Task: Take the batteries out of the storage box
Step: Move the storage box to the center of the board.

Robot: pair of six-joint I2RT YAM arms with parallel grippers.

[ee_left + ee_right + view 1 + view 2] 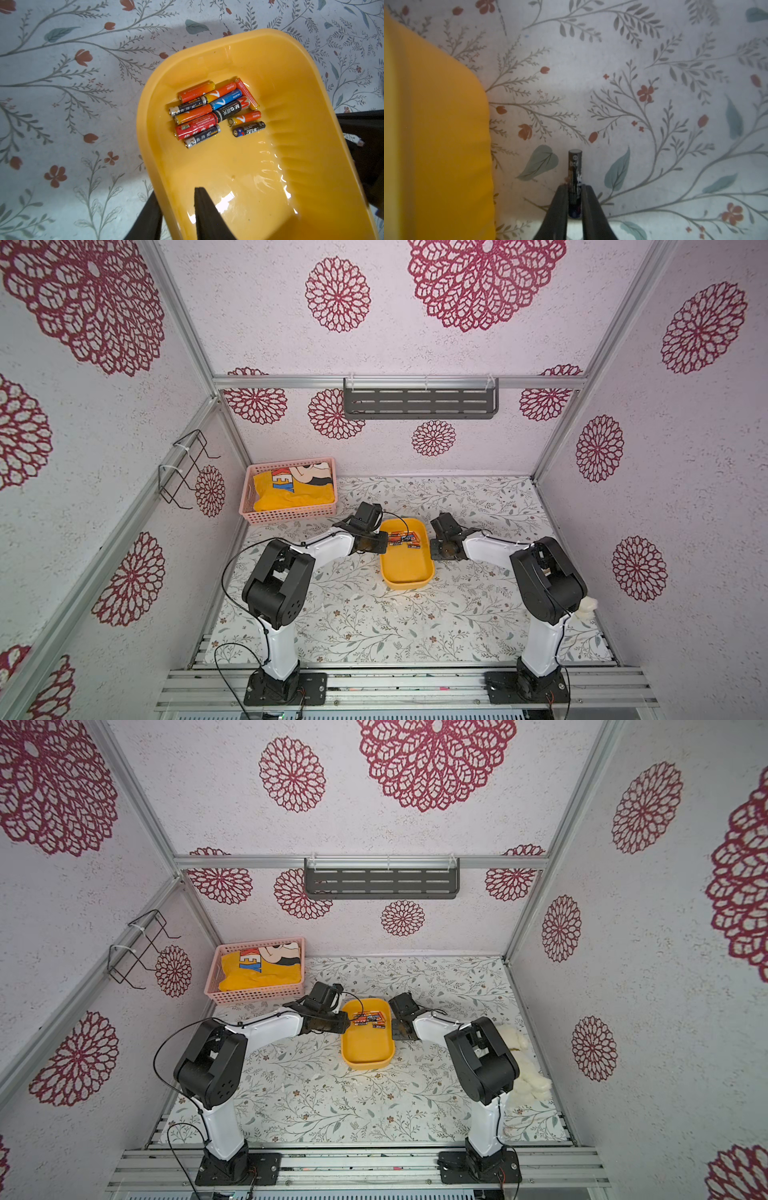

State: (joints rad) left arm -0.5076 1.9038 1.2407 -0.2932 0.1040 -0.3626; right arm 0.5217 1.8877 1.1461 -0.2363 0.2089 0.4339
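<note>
Floral desk (478,614) carries the yellow storage box (405,568), whose wall the left fingers (207,218) clamp, likely to steady it. Most batteries (216,110) lie clustered at its far end. The right fingers (591,207) flank a black battery (575,170) over the desk just beside the box, apparently to set it down; pinched or loose, I cannot tell.

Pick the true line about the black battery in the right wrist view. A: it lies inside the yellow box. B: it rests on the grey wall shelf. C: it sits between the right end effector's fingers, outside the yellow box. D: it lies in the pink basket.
C: the black battery sits between the fingers of the right end effector, over the tablecloth, with the storage box beside it.
</note>
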